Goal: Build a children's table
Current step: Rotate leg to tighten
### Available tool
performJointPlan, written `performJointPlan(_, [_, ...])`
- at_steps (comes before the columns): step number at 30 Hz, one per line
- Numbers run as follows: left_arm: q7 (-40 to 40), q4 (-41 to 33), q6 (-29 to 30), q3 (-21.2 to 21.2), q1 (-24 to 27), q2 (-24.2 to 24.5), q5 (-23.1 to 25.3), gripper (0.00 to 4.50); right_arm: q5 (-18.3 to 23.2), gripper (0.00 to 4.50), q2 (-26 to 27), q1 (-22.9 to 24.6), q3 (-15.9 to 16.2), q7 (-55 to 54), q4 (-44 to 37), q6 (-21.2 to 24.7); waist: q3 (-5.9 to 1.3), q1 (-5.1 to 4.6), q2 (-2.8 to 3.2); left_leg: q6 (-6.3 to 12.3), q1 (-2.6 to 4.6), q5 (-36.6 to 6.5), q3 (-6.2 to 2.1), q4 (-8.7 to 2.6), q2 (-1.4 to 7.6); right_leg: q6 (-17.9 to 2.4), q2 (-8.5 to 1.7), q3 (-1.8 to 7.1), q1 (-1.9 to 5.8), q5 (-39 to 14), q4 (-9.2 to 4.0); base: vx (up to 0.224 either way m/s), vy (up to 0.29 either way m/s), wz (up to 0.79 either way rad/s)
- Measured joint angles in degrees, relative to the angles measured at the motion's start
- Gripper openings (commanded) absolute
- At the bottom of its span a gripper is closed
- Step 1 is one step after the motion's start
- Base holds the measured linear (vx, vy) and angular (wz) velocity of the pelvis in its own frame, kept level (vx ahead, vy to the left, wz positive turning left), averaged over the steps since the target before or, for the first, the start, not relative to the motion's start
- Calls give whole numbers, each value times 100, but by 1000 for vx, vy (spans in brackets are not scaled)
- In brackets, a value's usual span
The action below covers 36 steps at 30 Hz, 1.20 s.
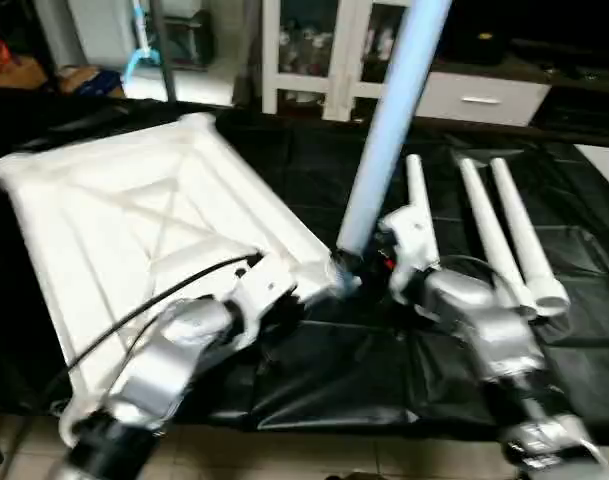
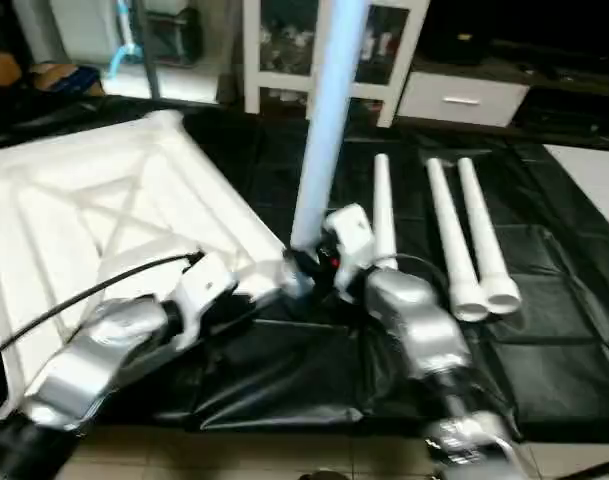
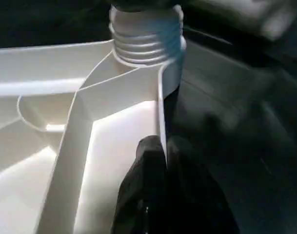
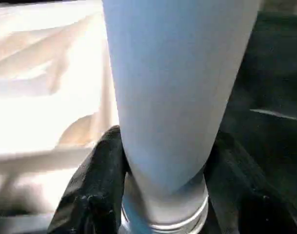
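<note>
Screwing the first leg (image 1: 389, 130) into the corner socket (image 3: 147, 46) is the step in hand, I'd say. That leg stands near upright in the middle of the head view, its threaded foot sitting on the socket at the near right corner of the table top (image 1: 134, 240), which lies ribs-up across the left half of the frame on the black cloth (image 1: 384, 380).

The right gripper (image 4: 163, 195) has its two black fingers clamped around the leg just above the threads. The left gripper (image 3: 160, 161) pinches the top's edge wall just beside the socket, so it's holding the top steady.

Three spare legs (image 1: 484, 235) lie side by side to the right of centre.

My take: keep the leg square to the socket so the threads don't cross, turn gently, and keep the left grip firm so the top doesn't spin.
</note>
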Motion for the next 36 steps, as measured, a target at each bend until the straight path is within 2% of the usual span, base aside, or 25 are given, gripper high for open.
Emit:
performJointPlan(1, [122,41,84,14,-42,-91,11,0,-34,190,90,-46,-15,-231,99,-19,-2,-6,-3,0,0,0,-4,0,0,1,0,-5,0,0,-4,0,0,0])
performJointPlan(3, [572,298,340,227,-185,-603,51,0,-188,190,481,-320,-162,-1048,521,-218,-6,-30,-7,0,0,0,-6,7,-1,1,-1,-5,-1,0,-7,0,0,0])
performJointPlan(5, [828,439,453,267,-285,-818,55,0,-275,190,721,-514,-215,-1562,889,-419,-12,-47,-16,0,-7,0,-7,7,-1,1,-1,-5,-1,1,-11,0,0,0])
performJointPlan(8, [964,483,471,279,-329,-865,109,0,-382,190,930,-738,-280,-1928,1282,-671,-16,-63,-23,0,-7,-1,-10,3,-1,1,-1,-10,-5,4,-10,0,0,0])
performJointPlan(12, [863,429,329,236,-313,-638,101,0,-394,190,923,-747,-256,-1705,1355,-899,-18,-45,-26,0,-23,-1,-8,1,0,-2,-1,-12,-13,16,-2,0,0,0])
performJointPlan(14, [652,296,138,210,-204,-433,76,0,-390,260,771,-638,-156,-1265,1244,-1005,-17,-39,-26,0,-38,-2,-8,0,2,-3,0,-16,-24,19,-1,0,0,0])
performJointPlan(16, [458,170,-6,174,-104,-263,55,0,-395,262,638,-545,-94,-999,1093,-1025,-16,16,-24,1,-46,-3,-3,-9,2,-29,1,-18,-30,33,-2,0,0,0])
performJointPlan(17, [301,109,-112,135,-66,-128,31,0,-388,281,516,-465,-62,-805,964,-1013,-14,56,-22,6,-48,-5,0,-10,2,-30,1,-18,-31,29,-2,0,0,0])
performJointPlan(21, [-418,-177,-708,29,236,500,-104,0,-235,314,-122,29,190,241,24,-917,-7,208,-5,17,-41,-12,10,-13,1,-29,-1,-10,-24,15,-2,0,0,0])
performJointPlan(25, [-1029,-445,-1088,17,545,995,-290,0,45,340,-800,435,388,1355,-776,-634,1,249,11,15,-6,-10,15,-10,1,-27,-4,11,-9,15,1,0,0,0])
performJointPlan(26, [-1190,-533,-1157,13,627,1096,-366,0,146,358,-1015,548,405,1709,-988,-554,5,253,16,15,-5,-10,18,-10,1,-25,-6,18,-5,14,0,0,0,0])
performJointPlan(30, [-1485,-592,-1249,9,714,1217,-532,0,286,380,-1543,664,468,2456,-1314,-375,13,251,30,15,-5,-10,25,-7,0,-3,-7,29,-5,3,3,0,0,0])
performJointPlan(36, [-1766,-659,-1251,-4,780,1259,-738,0,557,380,-2042,852,468,3221,-1556,-4,13,262,45,16,-9,-10,20,-8,1,1,-6,25,-4,1,9,0,0,0])
